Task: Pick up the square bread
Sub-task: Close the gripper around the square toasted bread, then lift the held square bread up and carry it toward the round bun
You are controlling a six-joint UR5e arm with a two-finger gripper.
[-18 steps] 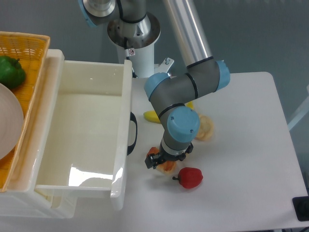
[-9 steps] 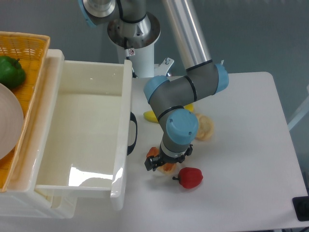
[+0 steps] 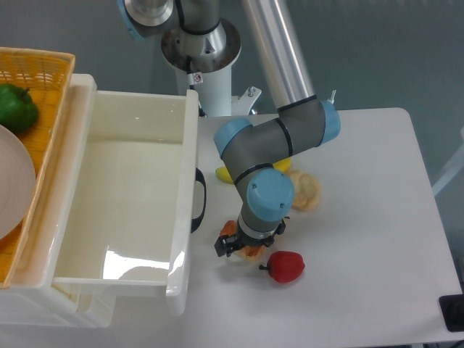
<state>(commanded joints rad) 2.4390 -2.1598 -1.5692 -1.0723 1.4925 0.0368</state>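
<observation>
Looking down at the white surface, the gripper sits low right on the square bread, just off the white bin's black handle. Only an orange-brown sliver of the bread shows under the wrist, so honestly I can't tell if the jaws are clamped on it or just around it. A red pepper lies just beside it, the pale bun sits behind, and the yellow banana peeks out by the arm.
</observation>
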